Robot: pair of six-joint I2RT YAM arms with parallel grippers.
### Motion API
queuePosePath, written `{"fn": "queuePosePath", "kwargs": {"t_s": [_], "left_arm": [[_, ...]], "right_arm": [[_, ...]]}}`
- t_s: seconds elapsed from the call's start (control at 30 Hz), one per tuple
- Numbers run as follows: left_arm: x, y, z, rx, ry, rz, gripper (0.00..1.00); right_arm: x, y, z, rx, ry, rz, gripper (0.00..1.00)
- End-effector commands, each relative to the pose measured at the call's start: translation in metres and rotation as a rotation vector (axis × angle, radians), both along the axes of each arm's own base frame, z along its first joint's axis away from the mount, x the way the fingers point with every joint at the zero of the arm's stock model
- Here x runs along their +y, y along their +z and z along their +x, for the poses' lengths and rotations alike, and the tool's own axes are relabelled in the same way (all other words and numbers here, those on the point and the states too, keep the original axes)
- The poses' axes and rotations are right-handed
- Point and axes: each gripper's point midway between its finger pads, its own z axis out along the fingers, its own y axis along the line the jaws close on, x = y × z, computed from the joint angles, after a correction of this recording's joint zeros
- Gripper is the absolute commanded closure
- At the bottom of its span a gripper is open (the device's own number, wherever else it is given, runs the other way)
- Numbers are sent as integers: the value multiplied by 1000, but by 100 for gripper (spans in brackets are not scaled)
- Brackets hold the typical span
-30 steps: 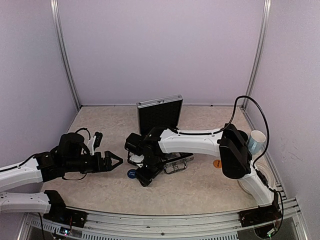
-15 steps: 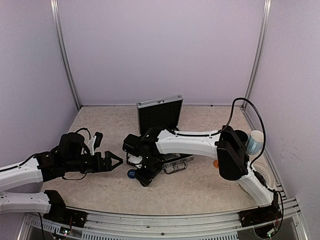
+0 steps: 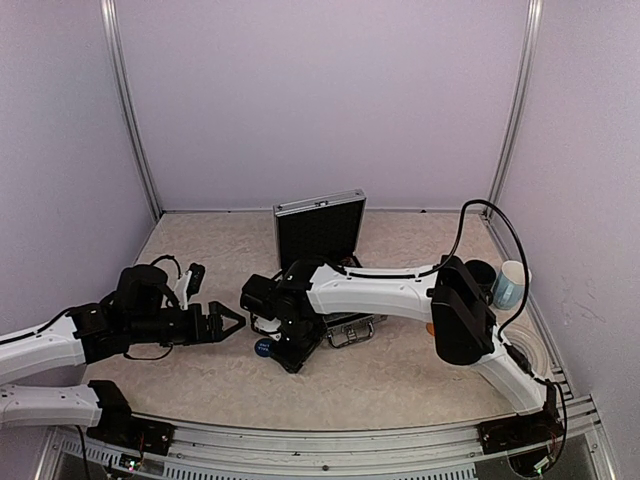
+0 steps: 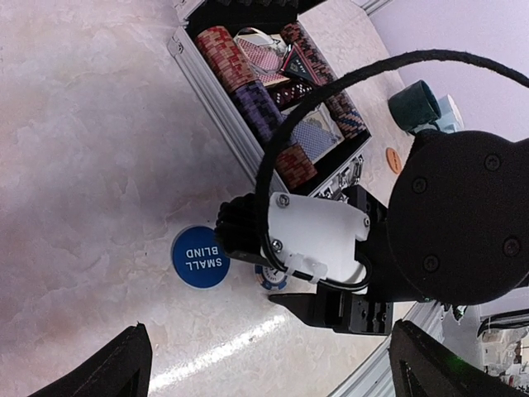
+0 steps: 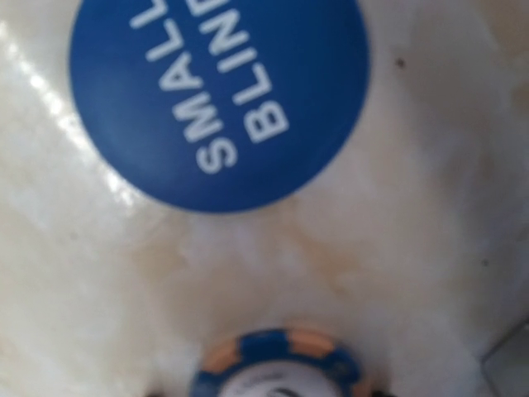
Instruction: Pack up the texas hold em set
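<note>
The silver case (image 3: 352, 324) lies open mid-table, its lid (image 3: 319, 228) upright. In the left wrist view its black tray (image 4: 273, 95) holds rows of chips, card decks and a black triangle. A blue "SMALL BLIND" button (image 3: 263, 347) (image 4: 201, 257) (image 5: 219, 91) lies on the table in front of it. Beside it lies a blue chip (image 4: 271, 278) (image 5: 277, 364) with orange marks. My right gripper (image 3: 287, 352) (image 5: 264, 390) points down over this chip, jaws open on either side of it with a small gap. My left gripper (image 3: 228, 322) (image 4: 277, 372) hovers open to the left, holding nothing.
A dark mug (image 3: 482, 272) (image 4: 416, 103) and a pale-blue mug (image 3: 512, 284) stand at the right wall. An orange disc (image 3: 433, 327) (image 4: 393, 159) lies near them, partly behind the right arm. The right arm stretches across the case's front.
The right arm has shifted slightly left and its jaws have narrowed around the blue chip. The left arm has not moved.
</note>
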Motion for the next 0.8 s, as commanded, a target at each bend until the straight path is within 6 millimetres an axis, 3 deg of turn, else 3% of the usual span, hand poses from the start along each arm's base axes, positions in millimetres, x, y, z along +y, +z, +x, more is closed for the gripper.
{"fn": "queuePosePath", "kwargs": {"t_s": [0.0,0.03,0.1,0.47,0.53,0.63,0.77], "left_arm": [[-1,12,4,-34,7,-36,1],[-1,12,4,-34,10,-37,1],[0,12,4,-34,17,-43,1],[-3,15,8,-31,35,-76,1],[-3,14,8,-29,37,-75,1],[-1,12,7,-24,47,-74,1],[-2,10,4,-18,34,-86,1]], "right_arm": [[-29,-60,-23,83,19,-172,58],[-28,-59,-23,77,21,-170,66],[-27,-57,-24,76,30,-159,70],[-21,-38,-14,12,57,-115,73],[-19,-35,-17,25,62,-99,67],[-13,-32,-21,49,61,-76,47],[-2,-23,-23,71,38,-26,39]]}}
